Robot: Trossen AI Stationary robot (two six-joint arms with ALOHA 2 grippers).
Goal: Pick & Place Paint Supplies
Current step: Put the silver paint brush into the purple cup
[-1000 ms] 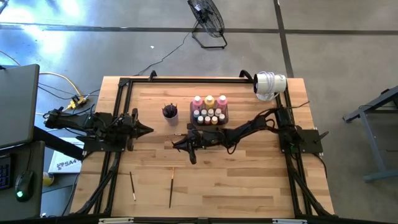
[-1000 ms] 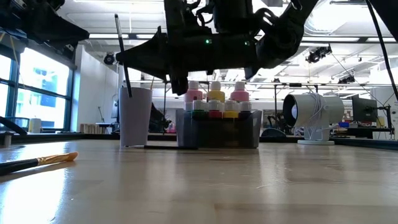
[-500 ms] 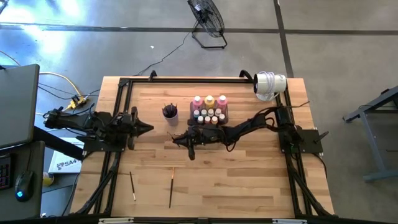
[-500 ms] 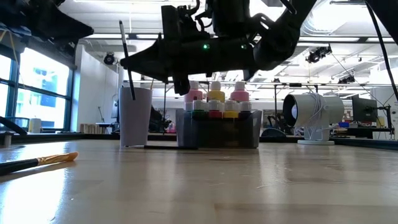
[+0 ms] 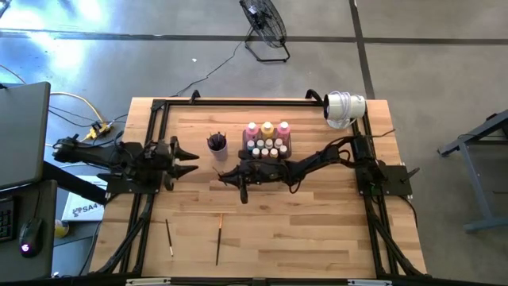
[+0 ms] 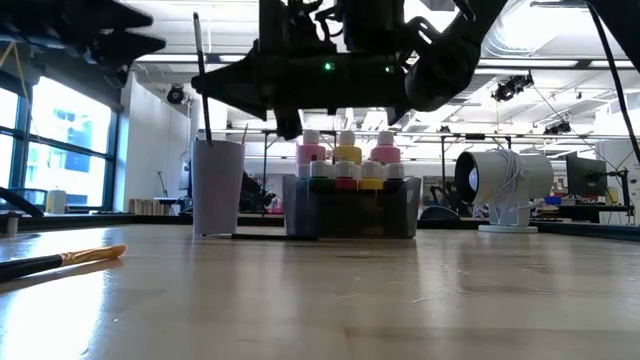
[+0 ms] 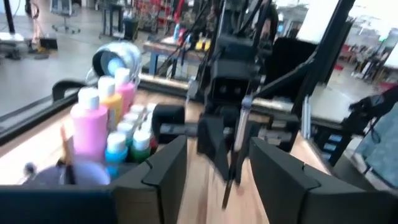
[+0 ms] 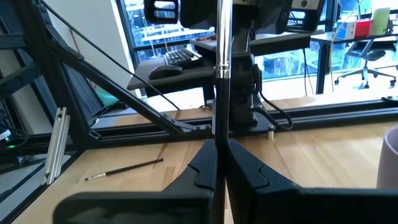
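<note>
Near the centre of the high view, my right gripper (image 5: 225,174) is clamped on a thin paintbrush (image 8: 219,81), mostly lost against my dark arm there. My left gripper (image 5: 193,158), at centre left, stands apart and empty. Paint bottles (image 5: 267,140) sit in their tray (image 6: 400,210) upper centre; two more brushes (image 5: 194,235) lie lower left.

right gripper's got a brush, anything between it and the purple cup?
Nothing visible. The right gripper is shut on a paintbrush, held upright above the table. The purple cup stands apart from it, toward the table's far-left side, with bare wood between. The tray of bottles sits beside that line, not across it.
</note>
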